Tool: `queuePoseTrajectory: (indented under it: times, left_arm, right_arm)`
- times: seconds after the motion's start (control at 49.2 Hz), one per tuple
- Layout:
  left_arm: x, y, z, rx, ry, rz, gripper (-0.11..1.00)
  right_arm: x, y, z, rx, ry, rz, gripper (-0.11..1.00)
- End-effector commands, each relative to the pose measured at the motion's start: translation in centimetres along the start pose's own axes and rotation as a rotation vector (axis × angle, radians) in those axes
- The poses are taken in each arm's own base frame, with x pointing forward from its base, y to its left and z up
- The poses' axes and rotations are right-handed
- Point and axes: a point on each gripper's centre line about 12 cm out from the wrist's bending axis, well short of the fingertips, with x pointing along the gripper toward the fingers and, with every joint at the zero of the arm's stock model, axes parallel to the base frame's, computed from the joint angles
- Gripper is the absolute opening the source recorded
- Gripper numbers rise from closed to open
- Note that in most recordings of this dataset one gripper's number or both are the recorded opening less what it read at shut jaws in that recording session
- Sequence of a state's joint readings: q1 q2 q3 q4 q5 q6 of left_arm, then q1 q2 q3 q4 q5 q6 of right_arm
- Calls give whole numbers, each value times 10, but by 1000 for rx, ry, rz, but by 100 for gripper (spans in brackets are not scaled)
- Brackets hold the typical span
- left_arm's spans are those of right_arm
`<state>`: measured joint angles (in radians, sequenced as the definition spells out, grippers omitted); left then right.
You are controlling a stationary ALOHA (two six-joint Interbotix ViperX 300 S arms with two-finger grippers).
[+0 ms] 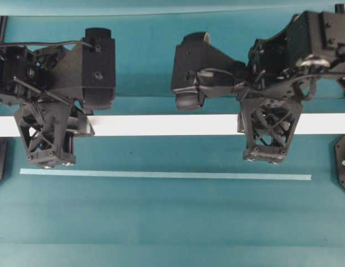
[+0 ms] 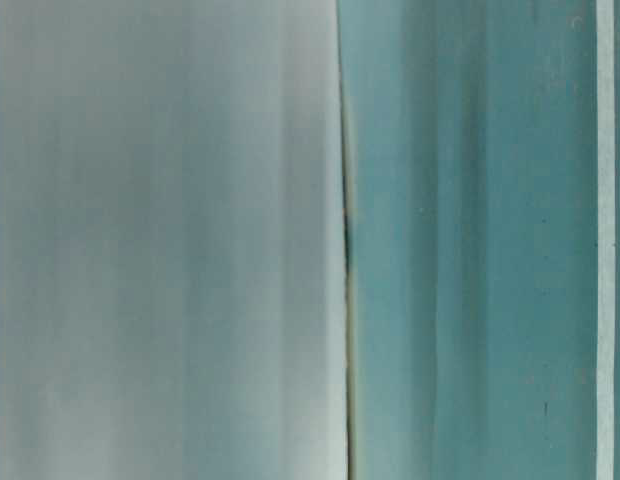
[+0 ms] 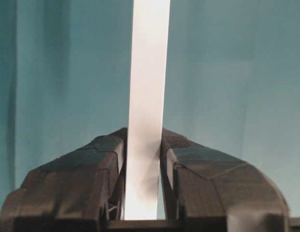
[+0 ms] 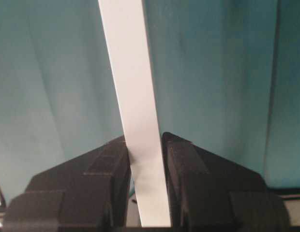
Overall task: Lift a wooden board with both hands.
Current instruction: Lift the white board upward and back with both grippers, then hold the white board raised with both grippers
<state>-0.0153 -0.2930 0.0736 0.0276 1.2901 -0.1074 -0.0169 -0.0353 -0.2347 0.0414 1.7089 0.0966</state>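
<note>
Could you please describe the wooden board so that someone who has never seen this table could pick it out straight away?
Look at the teal table from overhead: two black arms reach in from the top. The wooden board is the broad white plank running across the view, clamped between the fingers of the left gripper and the right gripper. The pale teal strip below it is much thinner and lies untouched.

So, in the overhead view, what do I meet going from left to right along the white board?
Left black lattice-fingered gripper clamped on the board → bare middle of the long white wooden board → right black lattice-fingered gripper clamped on it.
</note>
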Motion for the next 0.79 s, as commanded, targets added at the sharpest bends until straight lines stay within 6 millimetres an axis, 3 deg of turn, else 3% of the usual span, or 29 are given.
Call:
queuePoseTrajectory:
  times: [0.0,0.772]
  left_arm:
    - [-18,0,12,-1,-75,-5,17]
    - [-36,-1,28,-3,-78,-5,17]
  right_arm:
    - [-8,1,6,22,-50,4,21]
    - [-30,4,9,16,-104,9,21]
